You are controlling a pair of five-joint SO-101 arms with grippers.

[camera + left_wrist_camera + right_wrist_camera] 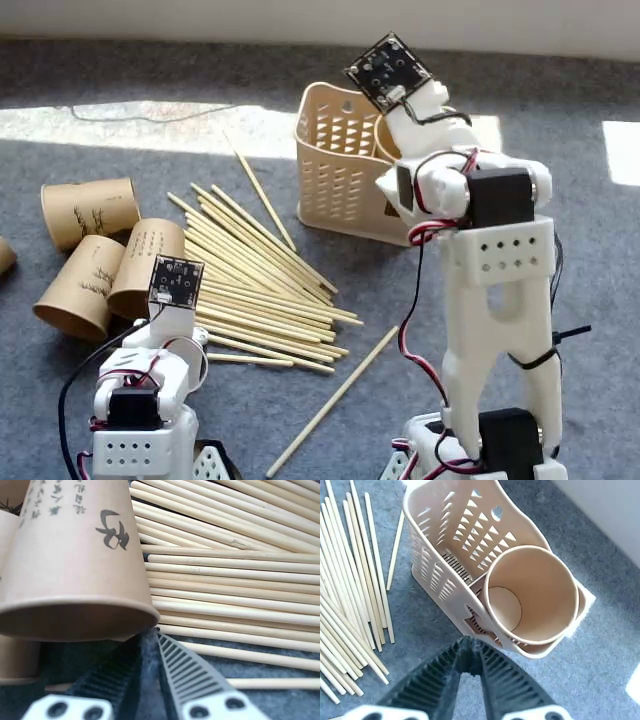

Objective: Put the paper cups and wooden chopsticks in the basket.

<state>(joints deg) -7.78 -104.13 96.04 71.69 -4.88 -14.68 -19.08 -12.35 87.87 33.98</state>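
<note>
Tan paper cup (75, 555) with dark brush lettering lies on its side, its rim just off the tips of the left gripper (151, 641), whose fingers are pressed together and empty (pale wooden chopsticks (230, 580) fan out alongside on the grey carpet (290, 672)). Another tan cup (530, 595) sits mouth-up in the cream slotted plastic basket (435, 545), just past the right gripper (470, 650), likewise closed on nothing.
</note>
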